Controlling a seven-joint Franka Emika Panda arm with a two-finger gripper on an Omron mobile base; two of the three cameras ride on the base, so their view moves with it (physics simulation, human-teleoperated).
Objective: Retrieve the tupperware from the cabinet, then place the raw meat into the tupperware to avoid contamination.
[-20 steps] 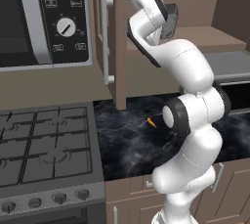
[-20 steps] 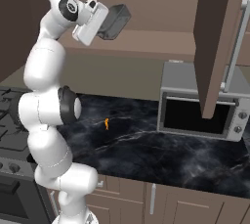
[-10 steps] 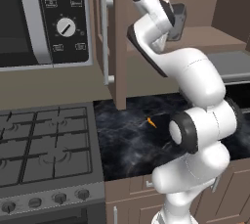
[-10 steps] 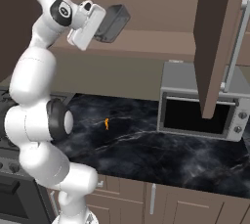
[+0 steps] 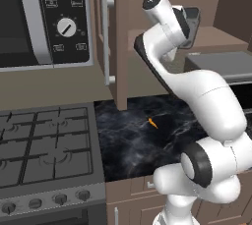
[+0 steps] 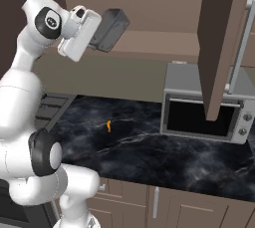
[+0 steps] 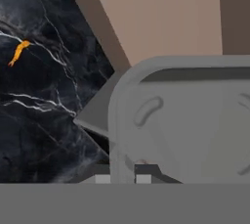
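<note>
Fingers (image 7: 143,172) of my gripper (image 7: 122,176) were pinched narrow on the rim of the tupperware (image 7: 185,120), one on each side of its wall, the tub hanging out ahead of them. I held it high, level with the shelf of the open cabinet (image 6: 149,43) and just in front of it. My arm was folded upward, hand raised and tipped toward the shelf. The raw meat (image 7: 17,53) lay well below my fingers on the dark counter (image 6: 149,147), a slanted sliver off to one side. I judged lowering the tub toward it came next.
</note>
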